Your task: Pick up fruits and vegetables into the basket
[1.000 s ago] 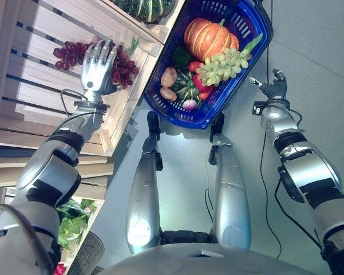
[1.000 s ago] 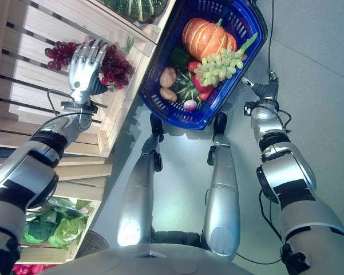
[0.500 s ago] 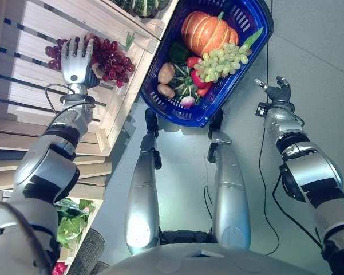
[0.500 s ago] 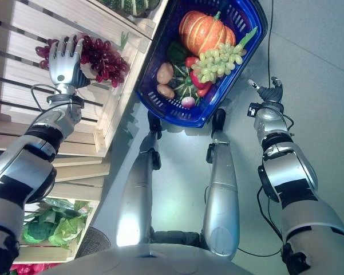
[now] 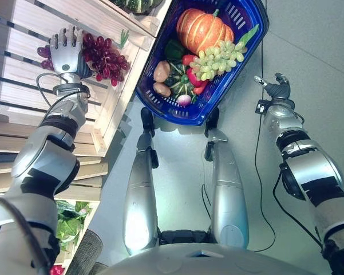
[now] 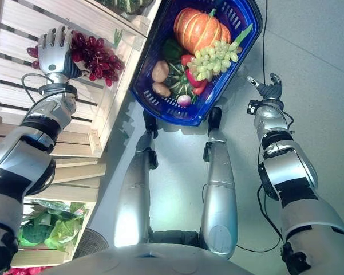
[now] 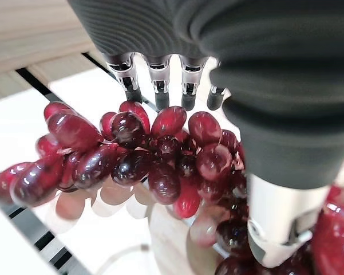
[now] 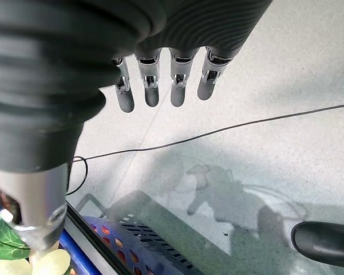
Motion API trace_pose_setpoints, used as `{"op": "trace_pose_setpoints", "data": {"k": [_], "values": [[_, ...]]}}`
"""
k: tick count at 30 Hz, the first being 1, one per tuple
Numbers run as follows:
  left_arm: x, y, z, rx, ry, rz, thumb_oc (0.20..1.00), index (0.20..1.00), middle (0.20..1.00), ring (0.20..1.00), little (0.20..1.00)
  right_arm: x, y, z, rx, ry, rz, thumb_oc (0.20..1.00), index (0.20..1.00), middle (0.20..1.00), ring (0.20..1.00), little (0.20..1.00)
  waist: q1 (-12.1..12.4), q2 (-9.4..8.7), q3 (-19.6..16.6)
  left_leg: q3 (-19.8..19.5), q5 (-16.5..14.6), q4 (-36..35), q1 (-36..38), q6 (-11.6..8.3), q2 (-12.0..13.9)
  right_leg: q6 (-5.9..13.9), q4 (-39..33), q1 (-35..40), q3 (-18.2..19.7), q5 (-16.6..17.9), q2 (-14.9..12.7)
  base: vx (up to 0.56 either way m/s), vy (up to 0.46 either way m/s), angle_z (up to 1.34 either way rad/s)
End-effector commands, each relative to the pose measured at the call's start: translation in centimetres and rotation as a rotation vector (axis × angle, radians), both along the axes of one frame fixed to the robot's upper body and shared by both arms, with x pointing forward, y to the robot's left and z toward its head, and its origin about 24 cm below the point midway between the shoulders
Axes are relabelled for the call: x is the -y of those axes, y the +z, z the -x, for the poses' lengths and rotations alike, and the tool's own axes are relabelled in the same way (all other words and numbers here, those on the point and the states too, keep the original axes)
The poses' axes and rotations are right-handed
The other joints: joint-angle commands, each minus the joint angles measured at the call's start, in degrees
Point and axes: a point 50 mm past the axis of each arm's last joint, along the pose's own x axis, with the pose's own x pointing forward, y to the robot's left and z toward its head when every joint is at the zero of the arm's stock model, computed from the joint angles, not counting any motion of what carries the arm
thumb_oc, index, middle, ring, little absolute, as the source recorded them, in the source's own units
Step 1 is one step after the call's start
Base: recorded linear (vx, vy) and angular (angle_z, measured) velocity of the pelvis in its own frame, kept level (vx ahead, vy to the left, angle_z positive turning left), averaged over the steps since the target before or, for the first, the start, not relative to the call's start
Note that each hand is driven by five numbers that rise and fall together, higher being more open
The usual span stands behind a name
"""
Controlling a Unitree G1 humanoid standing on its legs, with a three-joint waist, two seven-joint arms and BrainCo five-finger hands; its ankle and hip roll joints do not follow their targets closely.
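Observation:
A bunch of red grapes (image 5: pixel 103 56) lies on a pale wooden crate shelf (image 5: pixel 23 86) at the upper left. My left hand (image 5: pixel 66 52) rests over the bunch's left end with its fingers (image 7: pixel 158 86) straight and open. In the left wrist view the grapes (image 7: pixel 154 154) sit just under the fingers, with the thumb (image 7: pixel 280 217) beside them. The blue basket (image 5: pixel 160 110) stands on the floor ahead. It holds an orange pumpkin (image 5: pixel 203 28), green grapes (image 5: pixel 217 57), potatoes (image 5: pixel 161 71), peppers and a small striped squash. My right hand (image 5: pixel 277 89) hangs open over the floor to the right of the basket.
Wooden crates line the left side, their slatted edge (image 5: pixel 123 97) close to the basket. A green striped squash (image 5: pixel 134 4) sits in the crate above. Leafy greens (image 5: pixel 68 220) fill a lower crate. Grey floor (image 5: pixel 309 46) spreads to the right.
My left hand has slid leftward along the red grapes towards the bunch's left end. The whole view has shifted a little. The right hand has barely moved.

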Motion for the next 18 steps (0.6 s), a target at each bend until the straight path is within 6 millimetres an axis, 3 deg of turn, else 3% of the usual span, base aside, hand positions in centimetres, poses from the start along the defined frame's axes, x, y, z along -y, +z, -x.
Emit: {"op": "trace_pose_setpoints", "data": {"k": [1,7,8,9,11,12,18], "values": [[-2.3,1.8,0.3,-0.014,0.136,0.019,1.0,1.0,1.0,1.0,1.0,0.6,1.2,-0.1,0.052,-0.025,-0.008,1.0,1.0,1.0,1.0,1.0,-0.04,-0.67,-0.33,1.54,-4.7,6.0,-2.77,3.96,-3.0,-1.43,-3.48,2.78,-1.09,0.73,4.15,0.0,0.0,0.0],[-2.7,1.0,0.2,-0.13,0.186,0.027,1.0,1.0,1.0,1.0,1.0,0.6,1.3,-0.2,0.057,-0.025,-0.007,1.0,1.0,1.0,1.0,1.0,-0.27,-0.56,-0.33,1.5,-4.67,5.98,-2.76,4.09,-3.22,-1.35,-3.65,2.73,-0.89,0.99,4.2,0.0,0.0,0.0],[-2.7,0.8,0.2,-0.146,0.192,0.033,0.953,0.953,0.953,0.953,0.953,0.5,1.3,-0.2,0.057,-0.025,-0.008,1.0,1.0,1.0,1.0,1.0,-0.26,-0.55,-0.33,1.49,-4.67,6.02,-2.74,4.07,-3.21,-1.37,-3.7,2.79,-0.85,1.02,4.19,0.0,0.0,0.0],[-2.8,0.5,0.2,-0.166,0.196,0.045,0.78,0.78,0.78,0.78,0.78,0.5,1.3,-0.2,0.059,-0.024,-0.008,1.0,1.0,1.0,1.0,1.0,-0.27,-0.52,-0.33,1.48,-4.63,5.98,-2.74,4.06,-3.22,-1.35,-3.76,2.78,-0.84,1.09,4.16,0.0,0.0,0.0],[-2.9,0.0,0.3,-0.205,0.199,0.07,0.297,0.297,0.297,0.297,0.297,0.5,1.3,-0.2,0.06,-0.023,-0.008,1.0,1.0,1.0,1.0,1.0,-0.28,-0.44,-0.33,1.52,-4.56,5.94,-2.61,4.03,-3.21,-1.33,-3.89,2.98,-0.81,1.17,4.1,0.0,0.0,0.0],[-2.9,-0.2,0.3,-0.216,0.197,0.072,0.2,0.2,0.2,0.2,0.2,0.5,1.3,-0.2,0.061,-0.022,-0.008,1.0,1.0,1.0,1.0,1.0,-0.27,-0.42,-0.33,1.53,-4.53,5.93,-2.61,4.04,-3.22,-1.34,-3.9,2.99,-0.82,1.19,4.09,0.0,0.0,0.0],[-2.9,-1.0,0.3,-0.261,0.183,0.121,0.2,0.2,0.2,0.2,0.2,0.6,1.7,-0.3,0.066,-0.019,-0.002,1.0,1.0,1.0,1.0,1.0,-0.29,-0.1,-0.33,1.56,-4.48,6.03,-2.49,4.04,-3.3,-1.37,-3.97,3.17,-0.59,1.24,4.0,0.0,0.0,0.0]]}}
